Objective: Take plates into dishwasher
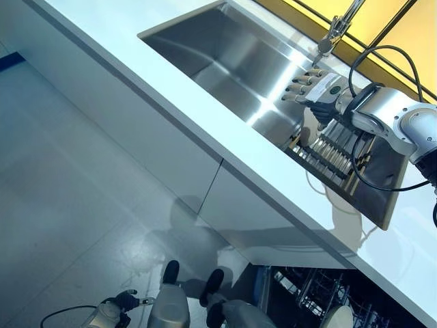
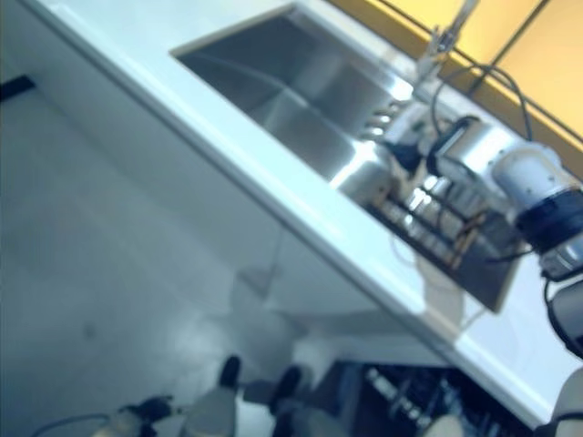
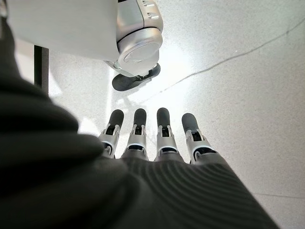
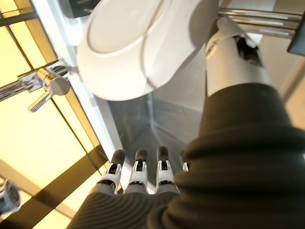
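Steel sink [image 1: 225, 61], upper centre; right hand [image 1: 315, 87] above it at upper right, fingers straight and spread, holding nothing; white plate [image 4: 143, 43] just beside its thumb; dish rack [image 1: 334, 154] below; left hand [image 3: 152, 143], lower left, fingers straight, over floor [image 3: 248, 71]; dishwasher [image 1: 321, 297] open, bottom right.

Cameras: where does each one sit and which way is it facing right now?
Left eye: head, looking down at the sink and counter; right hand over a rack.
Right eye: beside it, same scene.
Left wrist: along the left hand, straight fingers over bare floor.
Right wrist: along the right hand, fingers straight, plate and faucet beyond.
Shared: eye views and right wrist show the sink.
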Motion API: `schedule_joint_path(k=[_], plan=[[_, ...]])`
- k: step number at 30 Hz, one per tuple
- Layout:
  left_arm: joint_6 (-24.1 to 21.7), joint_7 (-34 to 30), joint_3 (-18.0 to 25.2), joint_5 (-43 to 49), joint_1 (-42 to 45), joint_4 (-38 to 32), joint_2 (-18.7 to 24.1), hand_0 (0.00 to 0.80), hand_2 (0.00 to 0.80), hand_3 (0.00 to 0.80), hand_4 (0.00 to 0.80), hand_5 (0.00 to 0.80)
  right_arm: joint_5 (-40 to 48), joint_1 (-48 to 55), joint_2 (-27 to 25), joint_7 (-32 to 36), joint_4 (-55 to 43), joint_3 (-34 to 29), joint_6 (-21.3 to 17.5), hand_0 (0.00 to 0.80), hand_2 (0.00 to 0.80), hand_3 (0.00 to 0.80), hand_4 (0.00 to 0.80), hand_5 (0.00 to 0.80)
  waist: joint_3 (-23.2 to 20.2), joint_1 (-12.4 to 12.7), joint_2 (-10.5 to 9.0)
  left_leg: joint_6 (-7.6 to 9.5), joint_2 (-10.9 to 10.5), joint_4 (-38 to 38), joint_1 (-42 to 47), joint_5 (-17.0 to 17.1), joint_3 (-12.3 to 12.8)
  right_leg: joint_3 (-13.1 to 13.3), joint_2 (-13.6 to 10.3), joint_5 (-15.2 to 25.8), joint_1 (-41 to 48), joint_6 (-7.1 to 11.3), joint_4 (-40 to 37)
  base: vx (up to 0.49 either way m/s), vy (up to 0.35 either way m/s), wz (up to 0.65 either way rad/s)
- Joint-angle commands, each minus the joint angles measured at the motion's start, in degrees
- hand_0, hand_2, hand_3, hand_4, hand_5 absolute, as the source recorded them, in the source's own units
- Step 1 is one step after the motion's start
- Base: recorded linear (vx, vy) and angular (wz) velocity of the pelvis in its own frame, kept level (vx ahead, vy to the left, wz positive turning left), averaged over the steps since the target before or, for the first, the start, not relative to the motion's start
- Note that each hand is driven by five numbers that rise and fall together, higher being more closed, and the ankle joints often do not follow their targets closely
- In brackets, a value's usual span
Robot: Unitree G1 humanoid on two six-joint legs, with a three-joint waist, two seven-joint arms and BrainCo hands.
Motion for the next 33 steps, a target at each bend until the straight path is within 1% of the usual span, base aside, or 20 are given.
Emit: schedule_joint_path(k=[1, 10, 19, 23, 27, 33], plan=[[-0.19, -0.86, -1.40, -0.49, -0.23, -2.85, 2.39, 0.000, 0.000, 0.000, 0.000, 0.000, 0.14, -6.99, -1.68, 0.51, 2.34, 3.87, 1.62, 0.000, 0.000, 0.000, 0.000, 0.000, 0.56, 1.16, -0.53, 2.51, 0.18, 4.41, -2.69, -8.67, 3.36, 0.73, 1.48, -9.88, 1.80, 1.63, 3.60, -0.005, -0.003, 0.10], [-0.23, -0.95, -0.91, -0.92, -0.04, -3.61, 2.87, 0.000, 0.000, 0.000, 0.000, 0.000, -2.00, -6.98, -2.37, 0.39, 4.52, 4.13, -0.07, 0.000, 0.000, 0.000, 0.000, 0.000, 1.12, 1.32, -0.63, 2.46, 0.22, 4.43, -3.18, -8.52, 3.22, 0.42, 1.45, -9.94, 1.44, 1.54, 3.87, -0.002, -0.003, 0.02], [-0.21, -0.81, -0.79, -1.88, 0.34, -4.60, 3.12, 0.000, 0.000, 0.000, 0.000, 0.000, -8.83, -7.89, -3.43, 1.79, 5.64, 4.63, -2.84, 0.000, 0.000, 0.000, 0.000, 0.000, 1.68, 1.31, -0.43, 2.48, 0.15, 4.12, -3.64, -8.02, 3.16, 0.28, 1.39, -9.84, 0.95, 1.46, 4.05, 0.000, 0.000, 0.00], [0.06, -0.87, -0.67, -1.97, 0.62, -5.16, 3.22, 0.000, 0.000, 0.000, 0.000, 0.000, -10.57, -7.94, -3.91, 1.09, 6.35, 4.75, -2.75, 0.000, 0.000, 0.000, 0.000, 0.000, 1.50, 1.29, -0.60, 2.44, 0.17, 3.75, -3.57, -7.91, 3.22, 0.26, 1.40, -9.87, 0.82, 1.49, 4.07, 0.000, 0.000, 0.00], [0.05, -0.91, -0.73, -2.14, 0.63, -5.30, 3.15, 0.000, 0.000, 0.000, 0.000, 0.000, -12.82, -8.10, -4.19, -0.68, 7.26, 4.61, -1.81, 0.000, 0.000, 0.000, 0.000, 0.000, 1.52, 1.24, -0.64, 2.44, 0.13, 3.65, -3.75, -7.81, 3.26, 0.28, 1.43, -9.83, 0.65, 1.45, 4.02, 0.000, 0.000, 0.00], [-0.23, -0.80, -0.63, -2.41, 0.67, -5.09, 2.89, 0.000, 0.000, 0.000, 0.000, 0.000, -14.69, -8.21, -4.31, -1.16, 6.49, 4.17, 0.08, 0.000, 0.000, 0.000, 0.000, 0.000, 1.38, 1.06, -0.62, 2.51, 0.15, 3.64, -3.95, -7.71, 3.45, 0.38, 1.41, -9.70, 0.45, 1.53, 3.98, 0.000, 0.000, 0.00]])
